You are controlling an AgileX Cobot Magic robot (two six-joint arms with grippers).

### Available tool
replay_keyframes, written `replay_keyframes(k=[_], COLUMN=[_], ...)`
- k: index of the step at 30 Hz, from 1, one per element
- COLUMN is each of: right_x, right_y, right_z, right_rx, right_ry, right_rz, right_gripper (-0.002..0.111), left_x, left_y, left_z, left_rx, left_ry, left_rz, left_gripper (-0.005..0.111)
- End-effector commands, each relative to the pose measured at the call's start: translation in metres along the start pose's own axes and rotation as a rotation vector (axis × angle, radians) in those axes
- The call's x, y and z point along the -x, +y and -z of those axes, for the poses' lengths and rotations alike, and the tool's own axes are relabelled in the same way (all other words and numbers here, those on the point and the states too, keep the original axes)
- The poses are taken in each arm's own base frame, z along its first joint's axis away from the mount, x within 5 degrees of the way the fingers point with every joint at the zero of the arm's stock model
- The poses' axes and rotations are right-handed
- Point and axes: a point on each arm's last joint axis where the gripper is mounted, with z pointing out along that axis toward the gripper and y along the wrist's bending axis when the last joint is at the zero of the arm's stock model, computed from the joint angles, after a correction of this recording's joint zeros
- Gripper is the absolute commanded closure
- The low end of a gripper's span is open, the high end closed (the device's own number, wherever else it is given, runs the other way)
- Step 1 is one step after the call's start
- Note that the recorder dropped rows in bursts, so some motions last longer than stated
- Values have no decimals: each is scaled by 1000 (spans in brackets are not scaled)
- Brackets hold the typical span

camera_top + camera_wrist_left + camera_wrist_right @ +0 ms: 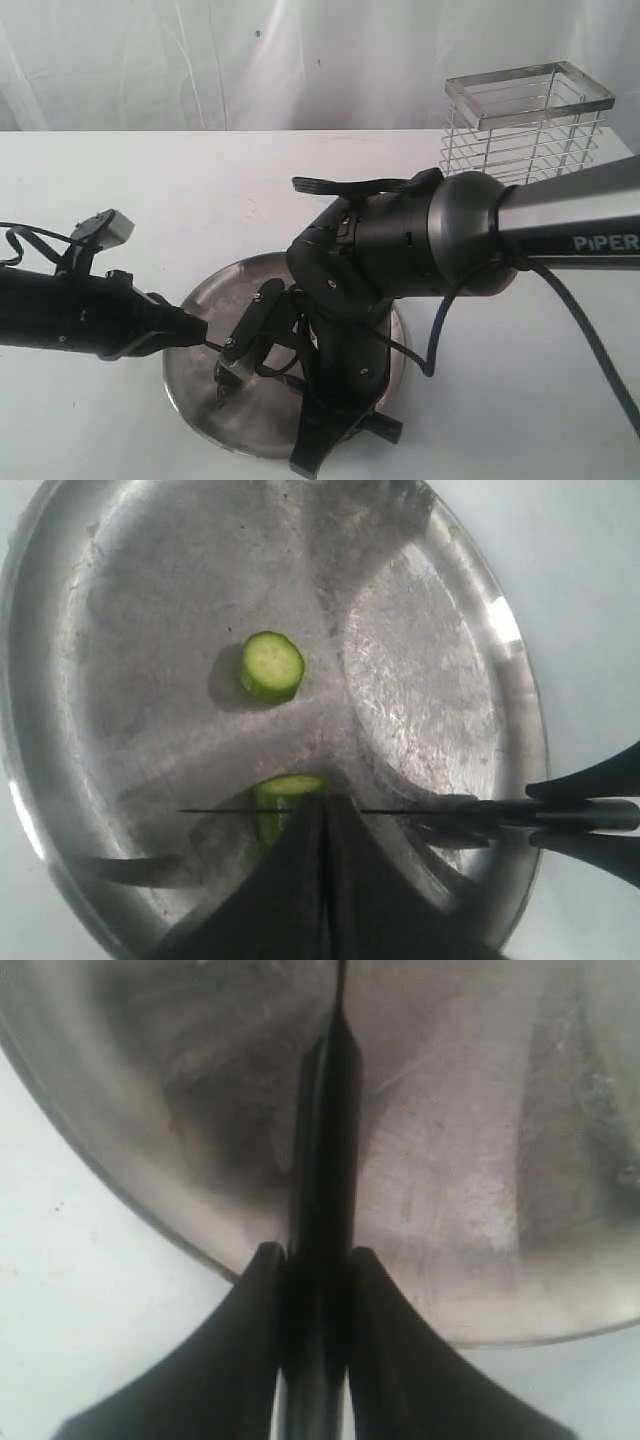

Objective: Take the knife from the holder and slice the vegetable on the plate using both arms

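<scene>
On the steel plate point(420, 680) a cut round slice point(272, 665) of the green vegetable lies apart from the rest of the vegetable point(280, 798). My left gripper point(325, 802) is shut, its closed tips held above that larger piece and hiding part of it. The knife point(440, 811) shows edge-on, its thin blade crossing just over the vegetable and the left fingertips. My right gripper point(318, 1255) is shut on the knife's black handle point(322, 1190) over the plate's rim point(150, 1210). The left gripper point(198, 328) reaches over the plate point(215, 290) from the left.
The wire holder point(525, 125) stands at the back right of the white table point(150, 190), with no knife showing in it. The bulky right arm point(400, 245) hangs over the plate's middle and hides much of it.
</scene>
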Motion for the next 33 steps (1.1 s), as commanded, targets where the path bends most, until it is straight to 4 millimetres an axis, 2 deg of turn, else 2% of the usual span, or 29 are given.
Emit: replay_keyframes(k=[1, 8, 17, 19, 25, 33], right_x=[0, 0, 1, 0, 0, 0], right_y=[0, 0, 0, 0, 0, 0], right_z=[1, 1, 1, 1, 1, 1], right_rx=[-6, -6, -5, -5, -5, -5], right_ry=[0, 0, -3, -1, -1, 1], right_rz=[4, 4, 3, 3, 3, 3], right_gripper=[108, 108, 108, 108, 108, 108], left_x=[4, 11, -13, -14, 1, 20], left_y=[-5, -3, 32, 35, 25, 2], left_z=[-1, -4, -36, -39, -34, -8], left_rx=[-40, -32, 40, 39, -10, -9], left_ry=[-54, -60, 48, 57, 2, -76], left_rz=[2, -17, 61, 33, 3, -67], left_gripper=[107, 107, 107, 107, 107, 107])
